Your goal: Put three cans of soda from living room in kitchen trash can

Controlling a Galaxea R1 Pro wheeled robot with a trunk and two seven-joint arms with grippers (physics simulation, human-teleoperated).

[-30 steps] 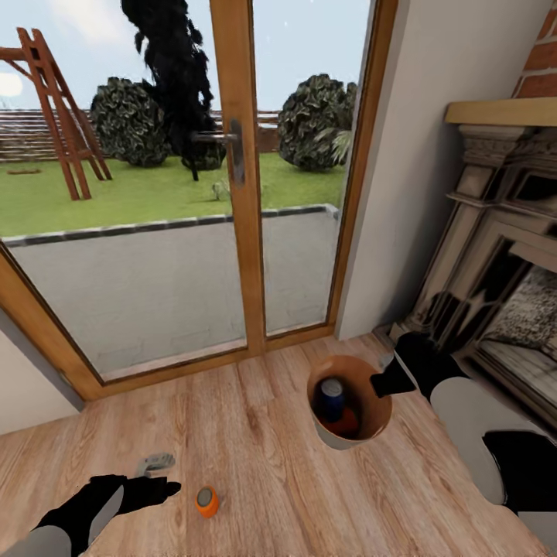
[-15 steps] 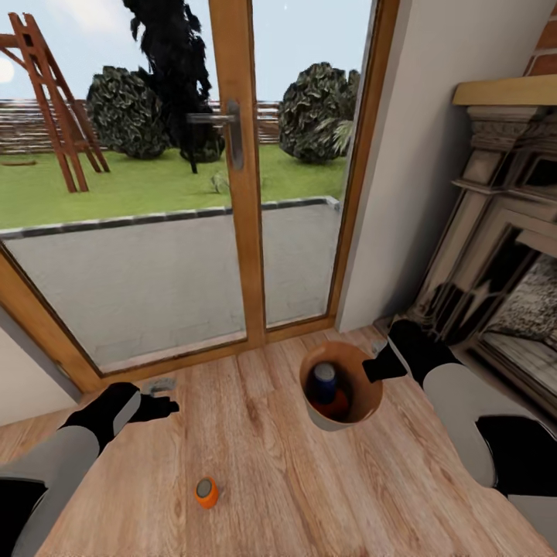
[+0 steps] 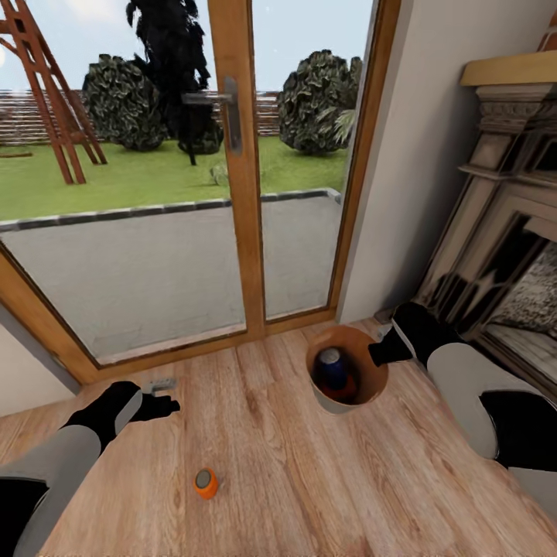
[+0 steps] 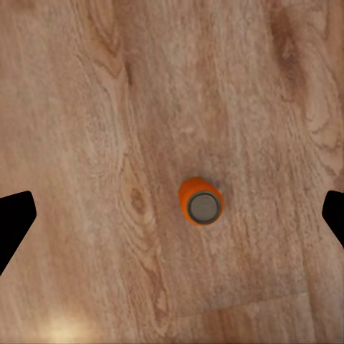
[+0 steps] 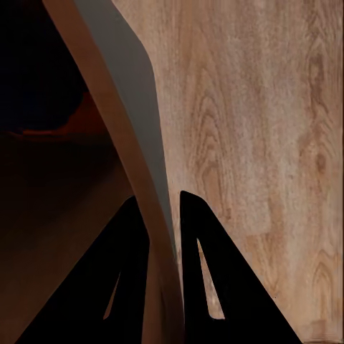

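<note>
The right pincer (image 3: 377, 356) is gripping the rim of the round grey wood-lined bin (image 3: 373, 398), while the wide-open left pincer (image 3: 165, 404) is hovering above the upright orange soda can (image 3: 205, 483).

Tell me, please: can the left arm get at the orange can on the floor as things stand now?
Probably yes. The orange can stands upright alone on the wooden floor, nothing beside it. The left gripper is open, and its wrist view looks straight down on the can between the fingertips.
</note>
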